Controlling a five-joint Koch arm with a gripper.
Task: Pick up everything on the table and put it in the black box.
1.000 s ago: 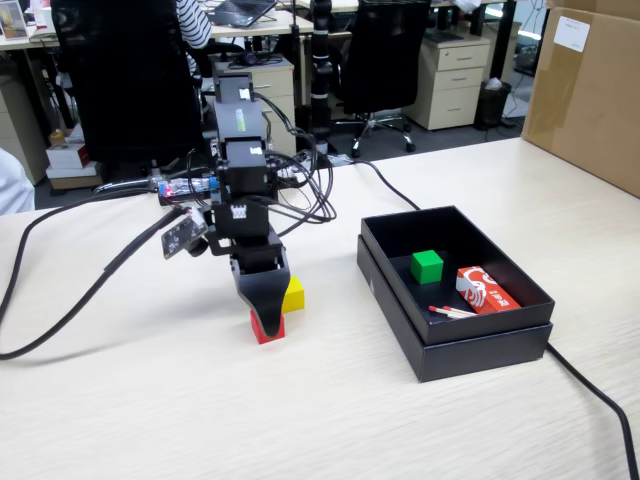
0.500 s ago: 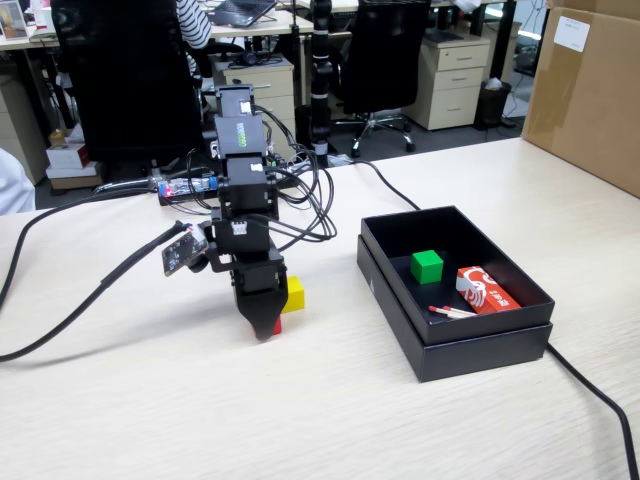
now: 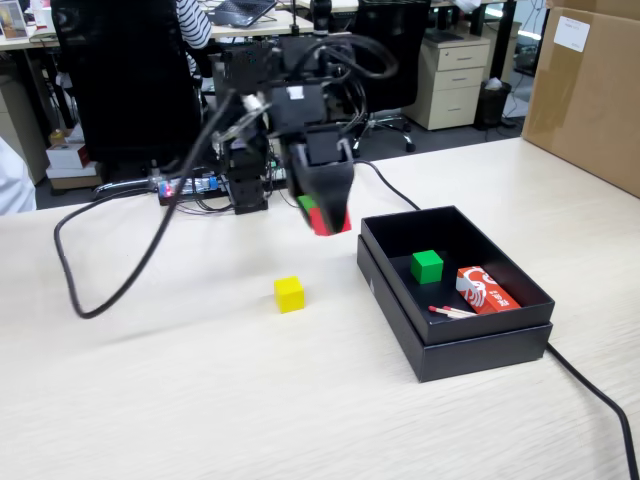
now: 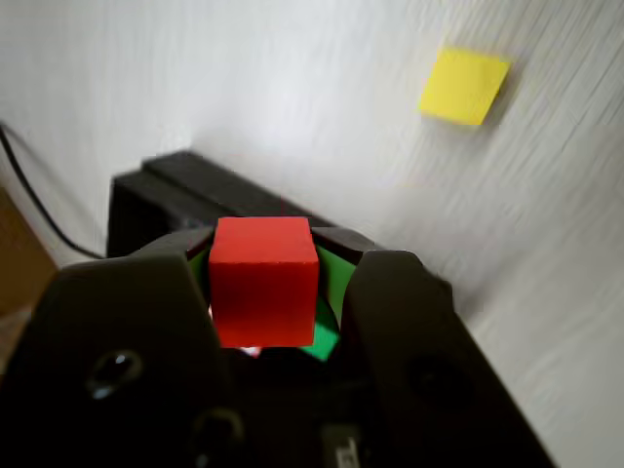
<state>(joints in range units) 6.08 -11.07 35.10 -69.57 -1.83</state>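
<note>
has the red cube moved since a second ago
Yes. The red cube has left the table beside the yellow cube; it is now held up in the claw, to the right, near the black box.

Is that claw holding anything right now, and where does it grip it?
Yes: the gripper holds the red cube, a jaw pressed on each of two opposite sides, lifted above the table.
</note>
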